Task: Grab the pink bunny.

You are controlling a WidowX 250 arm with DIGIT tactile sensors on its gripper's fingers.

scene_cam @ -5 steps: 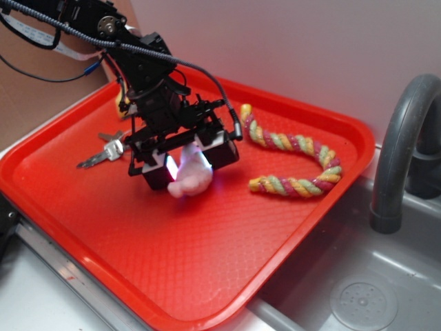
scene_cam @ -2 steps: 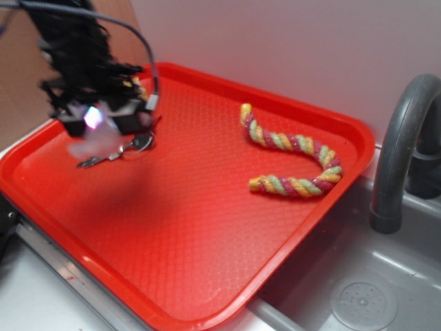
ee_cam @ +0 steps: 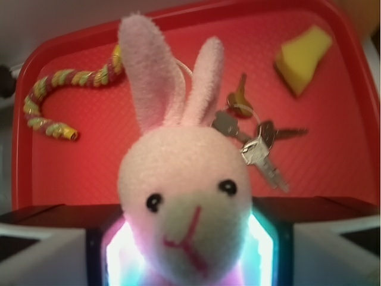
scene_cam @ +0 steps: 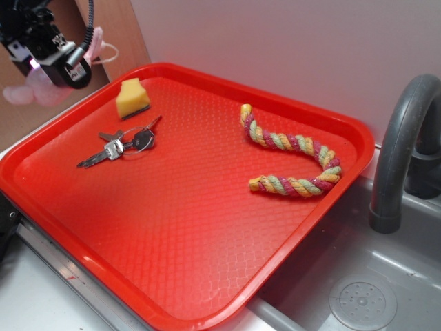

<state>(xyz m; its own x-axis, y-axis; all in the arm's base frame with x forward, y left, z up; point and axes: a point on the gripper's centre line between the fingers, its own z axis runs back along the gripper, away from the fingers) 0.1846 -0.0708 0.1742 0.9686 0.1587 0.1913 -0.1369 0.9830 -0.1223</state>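
The pink bunny (ee_cam: 184, 196) fills the wrist view, its head between the lit pads and its two ears pointing up toward the tray. My gripper (ee_cam: 187, 250) is shut on it. In the exterior view the gripper (scene_cam: 45, 65) hangs high at the top left, beyond the tray's left rim, with the pale pink bunny (scene_cam: 27, 89) showing under it and its white loop cord trailing to the right. The bunny's body is hidden below the jaws in the wrist view.
A red tray (scene_cam: 207, 227) holds a bunch of keys (scene_cam: 120, 146), a yellow sponge piece (scene_cam: 132, 98) and a pink-yellow-green twisted rope (scene_cam: 293, 158). A grey faucet (scene_cam: 400, 152) and sink stand to the right. A brown board rises behind the gripper.
The gripper has lifted the bunny off the tray's middle and carried it up and left, past the keys, to beyond the tray's left rim. The sponge is now uncovered.
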